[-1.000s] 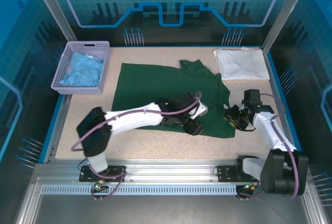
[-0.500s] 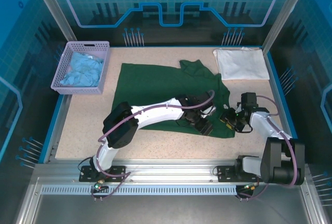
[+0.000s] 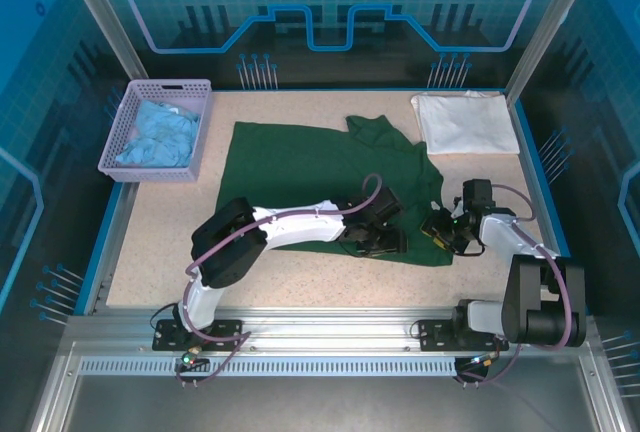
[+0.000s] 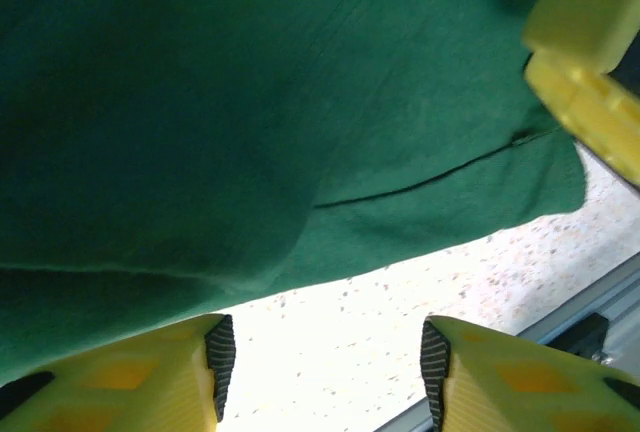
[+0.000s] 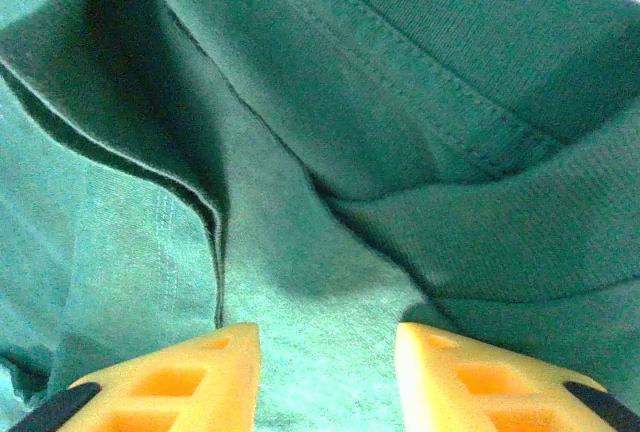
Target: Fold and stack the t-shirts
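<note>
The dark green t-shirt (image 3: 300,167) lies spread across the middle of the table, its near right part rumpled. The white t-shirt (image 3: 465,122) sits folded at the back right corner. My left gripper (image 3: 388,244) hovers low at the green shirt's near hem, open; in the left wrist view its gripper (image 4: 325,337) frames bare tabletop just short of the green t-shirt's hem (image 4: 250,102). My right gripper (image 3: 437,232) is at the shirt's near right corner; its gripper (image 5: 325,352) stands open over folds of the green t-shirt (image 5: 400,82) by the collar seam, gripping nothing.
A lavender basket (image 3: 170,87) holding light blue cloth (image 3: 158,137) stands at the back left. The two grippers are close together; a yellow finger of the right one (image 4: 590,72) shows in the left wrist view. A metal rail (image 3: 320,337) runs along the near edge.
The left arm swung its elbow rightward and its gripper shifted along the shirt's near hem. The right gripper edged left toward the shirt's corner. The shirts have not visibly moved.
</note>
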Motion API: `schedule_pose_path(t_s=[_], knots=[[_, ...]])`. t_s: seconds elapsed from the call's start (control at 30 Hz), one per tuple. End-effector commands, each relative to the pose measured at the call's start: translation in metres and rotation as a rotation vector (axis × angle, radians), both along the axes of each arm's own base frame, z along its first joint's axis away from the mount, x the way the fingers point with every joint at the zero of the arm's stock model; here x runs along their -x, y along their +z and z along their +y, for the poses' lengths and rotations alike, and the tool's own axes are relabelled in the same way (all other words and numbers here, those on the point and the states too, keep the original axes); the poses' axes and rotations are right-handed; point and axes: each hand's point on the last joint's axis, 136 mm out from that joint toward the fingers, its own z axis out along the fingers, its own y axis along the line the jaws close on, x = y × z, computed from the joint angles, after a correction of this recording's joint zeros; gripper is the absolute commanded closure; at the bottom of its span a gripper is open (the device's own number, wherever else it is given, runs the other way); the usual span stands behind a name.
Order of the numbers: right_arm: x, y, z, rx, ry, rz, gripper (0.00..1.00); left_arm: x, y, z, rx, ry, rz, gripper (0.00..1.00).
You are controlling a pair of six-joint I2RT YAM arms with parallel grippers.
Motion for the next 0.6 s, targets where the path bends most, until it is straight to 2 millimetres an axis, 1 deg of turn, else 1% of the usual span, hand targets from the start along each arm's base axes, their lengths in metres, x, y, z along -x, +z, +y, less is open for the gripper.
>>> schedule_pose_path(t_s=[0.0, 0.1, 0.23, 0.33, 0.43, 0.57], knots=[[0.004, -0.003, 0.003, -0.013, 0.020, 0.000, 0.59, -0.014, 0.008, -0.008, 0.032, 0.084, 0.003, 0.47], [0.003, -0.002, 0.004, -0.012, 0.022, -0.004, 0.59, -0.014, 0.001, -0.003, 0.017, 0.105, 0.019, 0.47], [0.003, -0.003, 0.003, -0.012, 0.023, -0.001, 0.60, -0.015, 0.000, 0.007, -0.006, 0.146, 0.011, 0.45], [0.003, -0.004, 0.004, -0.013, 0.025, 0.002, 0.60, -0.013, -0.006, 0.010, -0.016, 0.184, 0.039, 0.46], [0.002, -0.004, 0.004, -0.011, 0.026, 0.002, 0.60, -0.011, -0.015, 0.014, -0.030, 0.223, 0.069, 0.50], [0.003, -0.004, 0.004, -0.008, 0.027, 0.002, 0.60, -0.011, -0.017, 0.013, -0.033, 0.240, 0.067, 0.51]])
